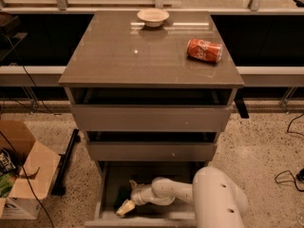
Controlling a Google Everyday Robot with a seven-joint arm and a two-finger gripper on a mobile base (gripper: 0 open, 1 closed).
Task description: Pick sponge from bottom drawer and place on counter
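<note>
The bottom drawer (pixel 107 194) is pulled out at the foot of the grey cabinet, its floor in shadow. My gripper (pixel 126 198) is down inside it near the front left corner, at the end of my white arm (pixel 190 194), which reaches in from the right. The dark green sponge cannot be made out; the gripper covers that shadowed spot. The glossy grey-brown counter (pixel 133 56) forms the cabinet top, well above the gripper.
A red soda can (pixel 204 50) lies on its side at the counter's right. A white bowl (pixel 153 17) stands at its back edge. The two upper drawers (pixel 151 118) stick out slightly. A cardboard box (pixel 21 170) and cables lie on the floor at left.
</note>
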